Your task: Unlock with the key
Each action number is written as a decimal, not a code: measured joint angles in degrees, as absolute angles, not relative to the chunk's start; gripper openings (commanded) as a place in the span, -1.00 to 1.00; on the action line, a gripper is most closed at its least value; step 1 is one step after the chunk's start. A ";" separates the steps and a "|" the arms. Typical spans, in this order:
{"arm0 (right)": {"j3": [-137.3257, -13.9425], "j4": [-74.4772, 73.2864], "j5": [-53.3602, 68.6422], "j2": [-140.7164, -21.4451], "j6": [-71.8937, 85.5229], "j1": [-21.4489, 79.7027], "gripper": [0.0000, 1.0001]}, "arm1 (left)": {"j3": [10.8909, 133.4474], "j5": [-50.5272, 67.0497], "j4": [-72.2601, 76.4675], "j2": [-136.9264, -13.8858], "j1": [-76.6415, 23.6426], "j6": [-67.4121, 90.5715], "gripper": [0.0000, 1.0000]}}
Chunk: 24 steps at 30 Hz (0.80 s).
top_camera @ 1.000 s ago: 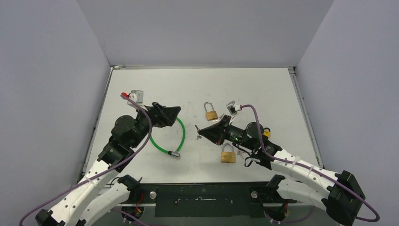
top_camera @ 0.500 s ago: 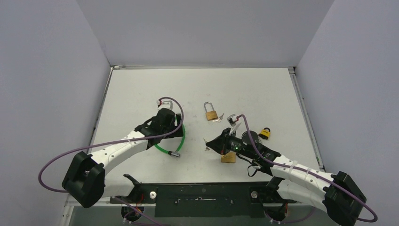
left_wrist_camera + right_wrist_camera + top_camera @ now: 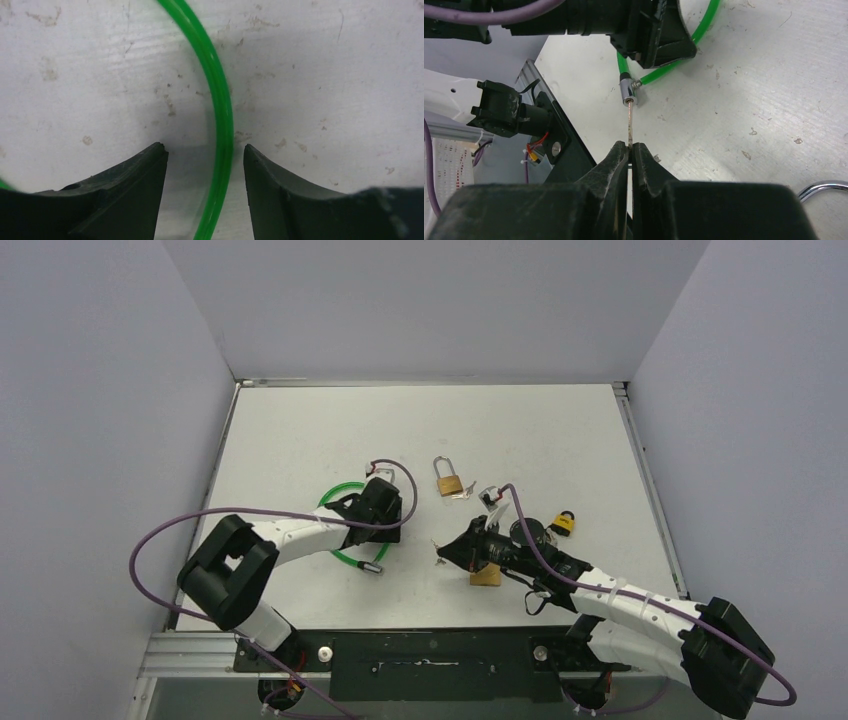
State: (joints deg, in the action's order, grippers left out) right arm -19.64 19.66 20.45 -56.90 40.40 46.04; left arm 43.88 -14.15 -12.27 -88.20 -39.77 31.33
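Green cable [image 3: 220,100] lay between the spread fingers of my left claw [image 3: 204,148]. I saw my right claw [image 3: 630,145] pinching the key [image 3: 629,125], pointed at the cable's metal end [image 3: 626,90].

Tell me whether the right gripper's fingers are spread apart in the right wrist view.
No, the right gripper is pinched shut on the edge-on blade of the key.

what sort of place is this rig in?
Likely a robotics lab test cell: a white table boxed in by plain grey panels, two arms bolted at its edge, and practice props, brass padlocks and a green cable lock.
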 measured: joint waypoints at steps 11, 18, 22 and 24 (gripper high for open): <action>-19.64 17.02 19.81 -54.94 40.53 44.99 -1.00 | 58.00 -22.59 -14.33 -102.08 -40.18 32.58 -0.36; -19.64 15.20 18.59 -53.12 40.58 44.53 -1.00 | 60.45 -24.12 -16.62 -103.81 -40.18 35.81 -0.89; -19.66 13.82 17.96 -52.82 40.58 44.21 -1.00 | 60.71 -22.70 -16.75 -103.90 -40.03 36.32 -1.00; -19.64 12.99 17.50 -52.31 40.60 44.14 -1.00 | 60.71 -21.96 -16.58 -103.77 -39.97 35.81 -1.00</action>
State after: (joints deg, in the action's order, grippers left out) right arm -19.64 12.99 17.50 -52.31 40.60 44.14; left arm 60.71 -21.96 -16.58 -103.77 -39.97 35.81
